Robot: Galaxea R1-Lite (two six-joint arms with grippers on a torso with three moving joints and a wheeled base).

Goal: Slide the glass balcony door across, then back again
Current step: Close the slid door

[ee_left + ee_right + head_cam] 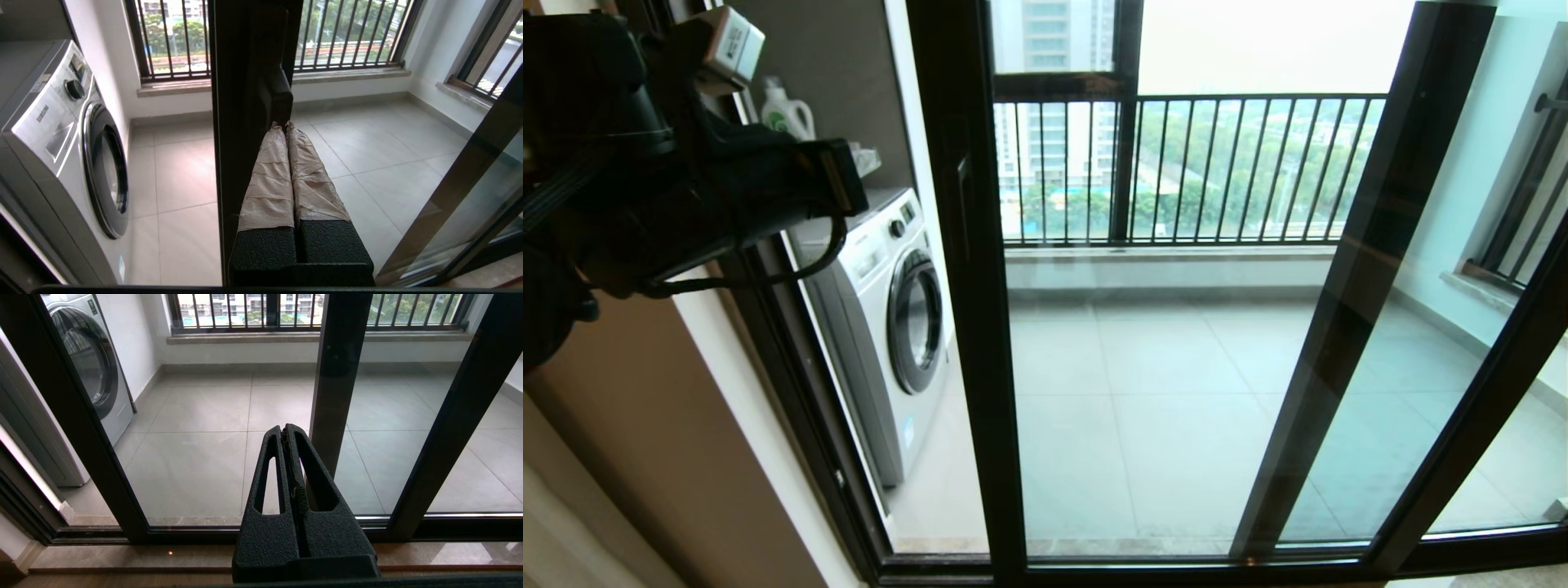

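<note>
Before the tiled balcony floor (1143, 408), the glass balcony door (968, 327) stands upright; left hand (282, 125), fingers together, is short of its handle (278, 90).

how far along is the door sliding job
The glass balcony door stands part-open, a gap showing by the washing machine. The left tool, shut, is short of the handle. The right tool hangs shut, away from the glass. Which slide this is cannot be told.

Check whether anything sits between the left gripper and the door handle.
Nothing visible does. In the left wrist view the left gripper, fingers shut, has its tips short of the handle on the door upright, with a gap to see. The right gripper hangs shut, away from the glass.
</note>
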